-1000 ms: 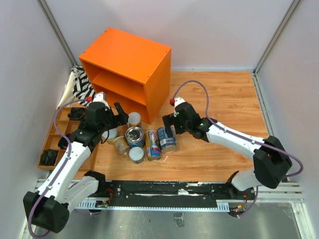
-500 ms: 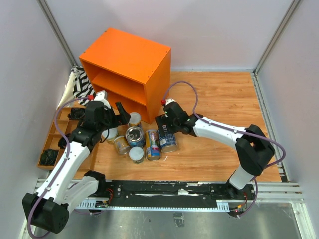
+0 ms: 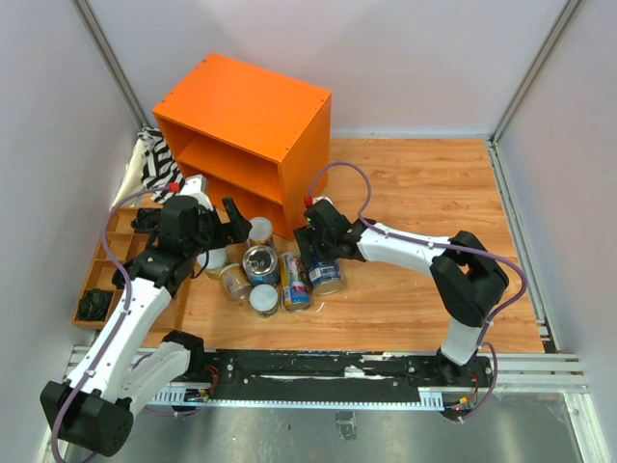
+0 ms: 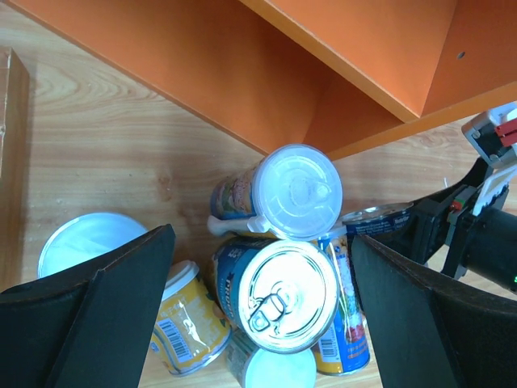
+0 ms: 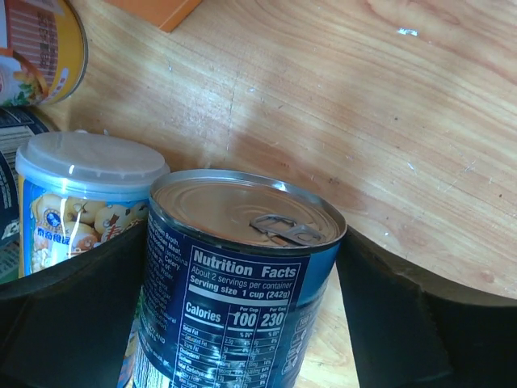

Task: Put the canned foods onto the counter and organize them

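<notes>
Item: wide blue-labelled steel can with a silver pull-tab top [image 5: 242, 275], lying on its side on the pale wooden tabletop [image 3: 434, 193]. It stands in a huddle of cans toward the near edge, left of the middle, just in front of the bright orange box-shaped counter [image 3: 251, 106] at the far left corner. Neighbours: a second wide blue can with a silver top [image 3: 261, 262]; a tall slim colourful can [image 3: 295, 283] between the two, just beside the item; a small yellowish can with a white plastic lid [image 3: 260, 231] upright nearest the counter; another small white-lidded can [image 3: 263, 298] nearest the near edge; a yellow can [image 3: 234, 281] tilted or on its side. No can shows on the counter's top or inner shelf. Right tool [image 3: 321, 253]: one jaw on either side of the item, close to its wall; whether the pads press on it cannot be told, and the can rests on the wood, unlifted. Left tool [image 4: 260, 242]: jaws wide apart, holding nothing, hanging above the second blue can and the white-lidded one by the counter. Handling, by judgement: stiff, full and so fairly heavy, with a smooth label liable to slip. Hold it across the wall at mid-height, below the rim, and turn it upright. A careless lift may roll the slim can beside it. Off-task: low brown compartmented tray [image 3: 96, 275] at the left edge; black-and-white striped cloth [image 3: 154, 164] beyond it.
</notes>
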Controlling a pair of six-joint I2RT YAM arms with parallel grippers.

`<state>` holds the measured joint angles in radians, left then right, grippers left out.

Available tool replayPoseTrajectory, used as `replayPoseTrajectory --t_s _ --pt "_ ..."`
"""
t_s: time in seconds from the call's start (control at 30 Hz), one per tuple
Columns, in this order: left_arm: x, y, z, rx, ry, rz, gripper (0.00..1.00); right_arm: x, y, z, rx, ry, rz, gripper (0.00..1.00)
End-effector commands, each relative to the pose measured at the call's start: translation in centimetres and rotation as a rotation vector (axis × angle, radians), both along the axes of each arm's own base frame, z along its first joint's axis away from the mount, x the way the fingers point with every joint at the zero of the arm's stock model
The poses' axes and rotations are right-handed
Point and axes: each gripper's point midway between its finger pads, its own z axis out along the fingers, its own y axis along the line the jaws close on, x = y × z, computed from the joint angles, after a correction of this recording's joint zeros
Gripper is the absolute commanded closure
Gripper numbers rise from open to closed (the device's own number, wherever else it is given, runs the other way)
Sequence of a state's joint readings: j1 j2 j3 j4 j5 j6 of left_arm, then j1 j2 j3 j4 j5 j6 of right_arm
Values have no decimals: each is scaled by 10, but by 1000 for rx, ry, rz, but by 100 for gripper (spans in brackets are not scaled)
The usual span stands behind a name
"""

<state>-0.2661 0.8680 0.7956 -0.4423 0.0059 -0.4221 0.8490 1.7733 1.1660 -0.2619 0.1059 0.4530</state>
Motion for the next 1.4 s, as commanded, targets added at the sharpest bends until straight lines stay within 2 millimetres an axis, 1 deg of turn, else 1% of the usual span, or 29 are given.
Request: replayPoseTrajectory --t_s 0.0,0.1,0.2,0.3,0.33,0.4,0.5,0.53,0.6,0.8,0.9,1.07,1.17,1.3,1.33,1.37 --pt "-1 -5 21 -1 -56 -38 4 -17 -6 -29 -70 71 16 24" --pt "-2 -5 20 1 -55 -40 4 -20 -3 -29 -58 80 43 47" --pt "-3 -5 21 -1 -57 -40 4 -23 -1 -25 -45 80 71 73" --pt "-3 -4 24 -3 -66 -38 4 -25 -5 -18 -43 69 83 94" --pt "-4 -4 26 -4 -70 -36 4 -26 -5 -13 -39 58 89 98" --pt "-5 -3 30 -9 -83 -32 4 -26 -7 0 -24 26 98 99" --pt "-6 -1 35 -12 -95 -21 4 -25 -9 25 8 -36 113 99" --pt "-6 -1 37 -12 -99 -18 4 -24 -9 37 25 -64 119 99" --pt "-7 1 38 -12 -107 -10 4 -24 -10 55 45 -105 128 99" --pt "-8 2 43 -22 -123 -1 4 -24 -13 101 95 -217 148 99" --pt "-8 1 44 -28 -127 -1 4 -24 -15 119 115 -259 160 99" --pt "-8 2 44 -30 -128 2 4 -25 -17 140 142 -321 165 99" --pt "-8 2 44 -28 -130 7 4 -24 -17 161 164 -373 173 99" --pt "-8 3 44 -32 -131 10 4 -22 -16 212 208 -475 181 99" --pt "-8 3 43 -31 -130 11 4 -21 -15 226 220 -502 185 99" --pt "-8 3 43 -32 -131 11 4 -20 -15 246 243 -537 185 99"
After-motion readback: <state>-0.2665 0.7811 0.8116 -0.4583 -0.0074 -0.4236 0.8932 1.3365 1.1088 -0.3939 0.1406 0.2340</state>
